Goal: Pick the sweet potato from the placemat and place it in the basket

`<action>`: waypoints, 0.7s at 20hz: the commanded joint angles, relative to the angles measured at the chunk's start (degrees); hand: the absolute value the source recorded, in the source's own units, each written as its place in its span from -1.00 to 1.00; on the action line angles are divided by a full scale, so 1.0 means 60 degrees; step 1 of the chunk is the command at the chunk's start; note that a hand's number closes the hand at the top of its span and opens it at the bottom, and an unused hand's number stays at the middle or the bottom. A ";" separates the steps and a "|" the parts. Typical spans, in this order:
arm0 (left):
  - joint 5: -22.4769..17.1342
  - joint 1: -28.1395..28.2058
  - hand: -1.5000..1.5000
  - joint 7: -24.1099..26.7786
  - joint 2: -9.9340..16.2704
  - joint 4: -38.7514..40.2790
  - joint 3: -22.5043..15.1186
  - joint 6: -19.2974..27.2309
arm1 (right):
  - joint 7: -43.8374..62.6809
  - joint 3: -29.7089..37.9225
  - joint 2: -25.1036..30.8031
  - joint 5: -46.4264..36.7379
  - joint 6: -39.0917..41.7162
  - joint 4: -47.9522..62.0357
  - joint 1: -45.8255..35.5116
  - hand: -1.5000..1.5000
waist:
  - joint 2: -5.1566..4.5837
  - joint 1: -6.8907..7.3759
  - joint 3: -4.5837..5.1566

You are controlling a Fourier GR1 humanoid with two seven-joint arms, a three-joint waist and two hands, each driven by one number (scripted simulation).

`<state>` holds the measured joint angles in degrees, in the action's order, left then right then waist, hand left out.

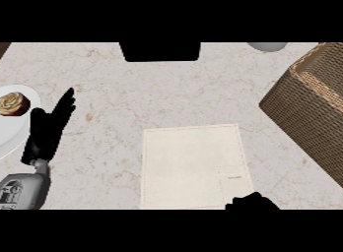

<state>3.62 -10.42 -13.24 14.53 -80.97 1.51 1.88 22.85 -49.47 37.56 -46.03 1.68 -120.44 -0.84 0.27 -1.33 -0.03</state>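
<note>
The light is even and soft on the pale counter [167, 93], with no glare, no strong shadows, and no blur.

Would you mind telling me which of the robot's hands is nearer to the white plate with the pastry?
Left. The left hand rests open right beside the white plate, at its right rim. The right hand barely shows at the placemat's lower edge, far across the counter.

The left hand [49, 129] shows near the counter's left edge, fingers straight and pointing away toward the far edge, thumb alongside; its grey forearm [18, 189] comes in from the near left corner. Only a dark part of the right hand [252, 202] shows at the near edge, its fingers hidden
</note>
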 commanded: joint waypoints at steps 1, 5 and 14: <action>0.0044 -0.0195 0.00 0.0118 -0.0003 0.0422 0.0146 0.0069 | 0.0033 0.0828 0.0229 0.1321 -0.0147 -0.2139 0.0665 1.00 | -0.0037 -0.0040 0.0010; -0.0017 -0.0214 0.00 -0.0043 0.0121 0.0174 0.0203 -0.0012 | 0.0639 0.1651 0.0020 0.2711 -0.0442 -0.4290 0.1312 1.00 | -0.0021 -0.0066 0.0008; 0.0049 0.0118 0.00 -0.0038 -0.0134 -0.0029 -0.0050 -0.0005 | 0.1890 0.3917 -0.0466 0.4057 0.0027 -0.5258 0.0305 1.00 | 0.0008 -0.0021 0.0034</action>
<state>3.90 -10.20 -13.22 14.22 -80.57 1.76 2.02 27.28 -31.90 34.49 -33.22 -1.30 -136.09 0.53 0.27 -1.70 0.13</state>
